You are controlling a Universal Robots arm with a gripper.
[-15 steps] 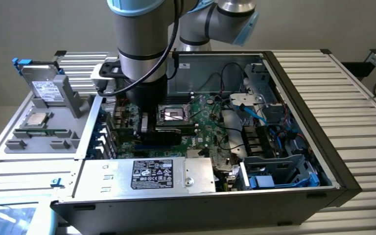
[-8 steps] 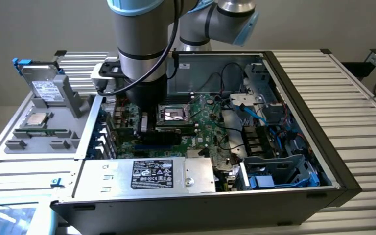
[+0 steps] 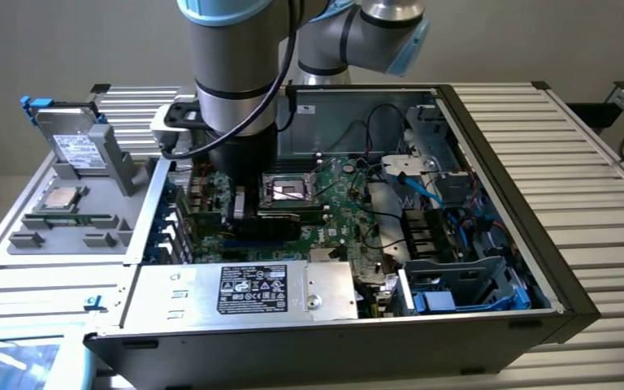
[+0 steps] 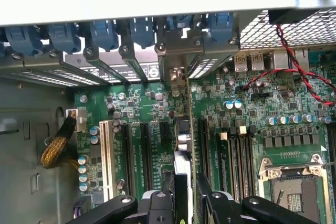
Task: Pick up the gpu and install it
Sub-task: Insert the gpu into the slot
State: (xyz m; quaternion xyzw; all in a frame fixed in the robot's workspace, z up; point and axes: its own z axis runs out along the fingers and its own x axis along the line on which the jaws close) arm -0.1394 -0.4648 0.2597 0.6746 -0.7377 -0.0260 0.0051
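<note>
Scene: open computer case (image 3: 507, 244) lying on its side on a slatted metal desk (image 3: 583, 146), with the robot arm (image 3: 236, 73) reaching down into it.
Gripper (image 4: 185, 203): black fingers (image 4: 157, 205) pressed in from both sides, pinching the gpu between them.
Gpu (image 4: 190, 129): seen edge-on in the wrist view, standing upright over the green motherboard (image 4: 142, 108) among the long black expansion slots. Metal end bracket up against the rear slot openings of the case. Cannot tell whether fully seated in a slot.
Rear slots: row of blue latches (image 4: 105, 35) above the perforated metal slot covers.
CPU socket (image 4: 294, 187): bare metal frame, near the gpu on the same board.
Cables: red and black twisted wire (image 4: 294, 72) running across the board by the socket; yellow-sleeved cable (image 4: 55, 148) at the board's far edge.
Power supply (image 3: 257, 288): silver box with a black label, at the near side of the case in the exterior view.
Grey parts tray (image 3: 74, 236): beside the case at the exterior view's left, carrying an upright hard drive (image 3: 74, 146), a CPU (image 3: 62, 197) and a RAM stick (image 3: 68, 219).
</note>
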